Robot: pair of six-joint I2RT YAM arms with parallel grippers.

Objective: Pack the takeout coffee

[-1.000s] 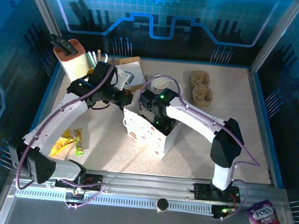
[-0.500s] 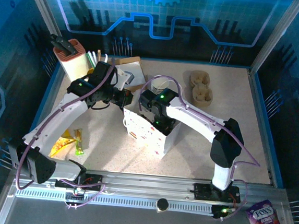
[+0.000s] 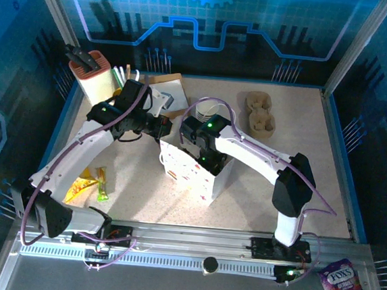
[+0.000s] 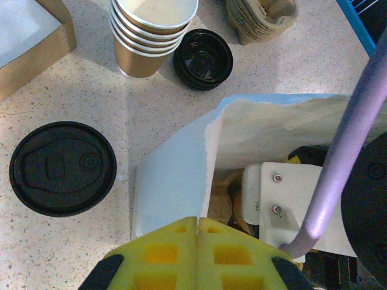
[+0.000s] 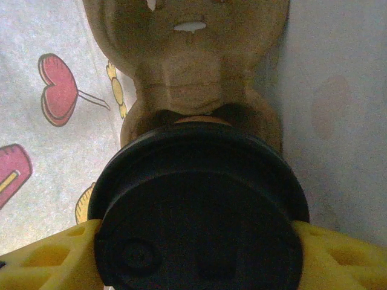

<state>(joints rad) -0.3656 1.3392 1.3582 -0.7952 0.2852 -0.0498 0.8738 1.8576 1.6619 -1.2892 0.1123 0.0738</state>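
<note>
A white printed paper bag (image 3: 189,174) stands open at mid-table. My left gripper (image 4: 198,221) is shut on the bag's left rim (image 4: 211,158), which holds the mouth open. My right gripper (image 5: 201,244) reaches down inside the bag, shut on a takeout coffee cup whose black lid (image 5: 199,199) shows between the yellow fingers (image 5: 57,257). Directly below the cup lies the beige pulp carrier (image 5: 192,57) on the bag's floor. In the top view the right gripper (image 3: 206,161) is sunk into the bag, and the left gripper (image 3: 165,129) is at its left corner.
A stack of empty tan cups (image 4: 153,33), a pile of black lids (image 4: 203,58) and one loose lid (image 4: 62,168) sit behind the bag. Spare carriers (image 3: 259,117) lie at the back right. A knife block (image 3: 91,72), a box (image 3: 163,88) and snack packets (image 3: 88,183) are on the left.
</note>
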